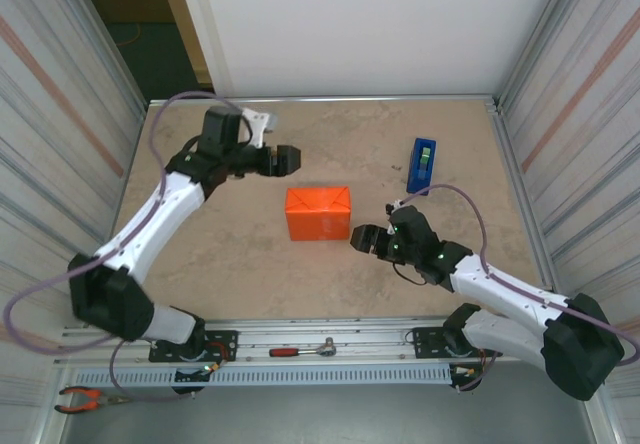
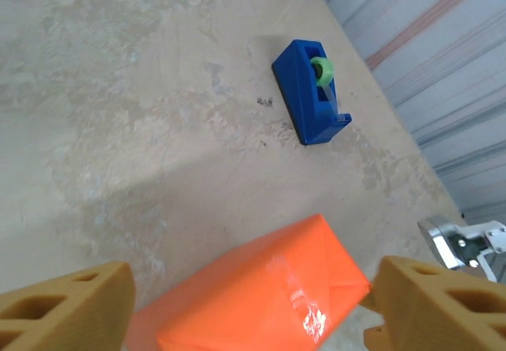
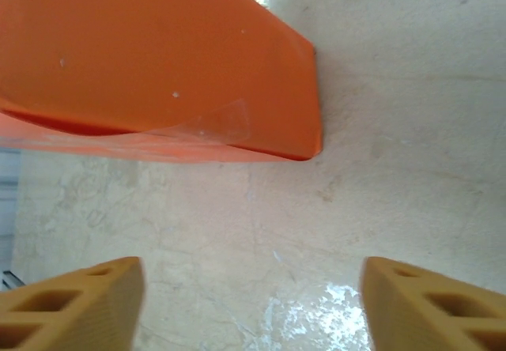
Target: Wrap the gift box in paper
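Top external view: the gift box (image 1: 318,212) sat near the middle of the tabletop (image 1: 240,254), with orange paper (image 1: 305,226) covering every face that showed.
Left tool (image 1: 287,160): hung just off the box's far left corner, jaws spread wide and empty, apart from the box.
Right tool (image 1: 362,238): sat low just off the box's near right corner, jaws likewise parted and grasping nothing.
Tape dispenser (image 1: 421,165): blue, stood right of the box and farther back, well apart from it.
Left wrist view: the box lay below the tan fingers (image 2: 67,307), with glossy clear tape across the folds of its end face.
Right wrist view: a strip of clear tape (image 3: 213,122) bridged a seam near the box's lower edge, and a paler lip of paper showed beneath that edge.
Stage: judged late, since the wrap looked closed on all sides in view and no bare pink was visible.
Risk, the seam: that lower lip may not lie flat, and a short or poorly pressed strip could let the fold spring open.
Risk, the arms: both tools stood close to opposite corners of the box, so a careless sweep could shove it, snag a fold or tear the thin sheet.
Risk, the slide: the light box on the smooth tabletop would likely skid if pressed from one side alone.
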You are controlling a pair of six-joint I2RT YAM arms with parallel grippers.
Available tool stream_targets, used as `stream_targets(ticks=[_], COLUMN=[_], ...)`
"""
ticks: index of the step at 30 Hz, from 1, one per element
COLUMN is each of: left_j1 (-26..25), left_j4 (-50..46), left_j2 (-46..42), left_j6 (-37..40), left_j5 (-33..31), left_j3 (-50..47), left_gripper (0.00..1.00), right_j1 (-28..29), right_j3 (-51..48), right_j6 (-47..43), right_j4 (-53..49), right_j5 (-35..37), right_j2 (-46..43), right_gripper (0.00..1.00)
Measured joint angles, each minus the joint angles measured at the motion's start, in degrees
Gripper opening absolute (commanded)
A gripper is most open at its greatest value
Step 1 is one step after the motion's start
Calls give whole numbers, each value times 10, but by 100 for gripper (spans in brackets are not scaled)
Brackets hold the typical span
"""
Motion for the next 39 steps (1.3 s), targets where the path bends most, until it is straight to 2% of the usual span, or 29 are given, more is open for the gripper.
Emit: stream_targets(ticks=[1, 8, 12, 16, 22, 32, 35, 39], left_j1=[0, -12, -65, -124, -136, -30, -19, -10], left_j4=[3, 9, 22, 59, 101, 136, 135, 132], left_j2=[-27, -149, -182, -160, -80, 91, 101, 77], left_j6=[-4, -50, -82, -114, -121, -97, -83, -69], left_j5=[-6, -34, -63, -91, -125, -107, -105, -96], left_j3=[-32, -233, -319, -363, -345, -152, -112, -110], left_gripper=[99, 99, 99, 99, 99, 99, 99, 99], right_j1=[-4, -7, -7, -7, -26, -115, -128, -141], right_j3=[6, 46, 48, 53, 92, 237, 251, 224], right_j6=[-7, -50, -64, -67, -73, -81, -81, -81], right_j4=[-11, -45, -49, -50, -44, -15, -10, -14], right_j5=[-2, -15, -15, -15, -26, -65, -71, -74], right_j2=[0, 25, 54, 87, 135, 285, 284, 235], right_gripper=[82, 90, 91, 91, 91, 88, 90, 94])
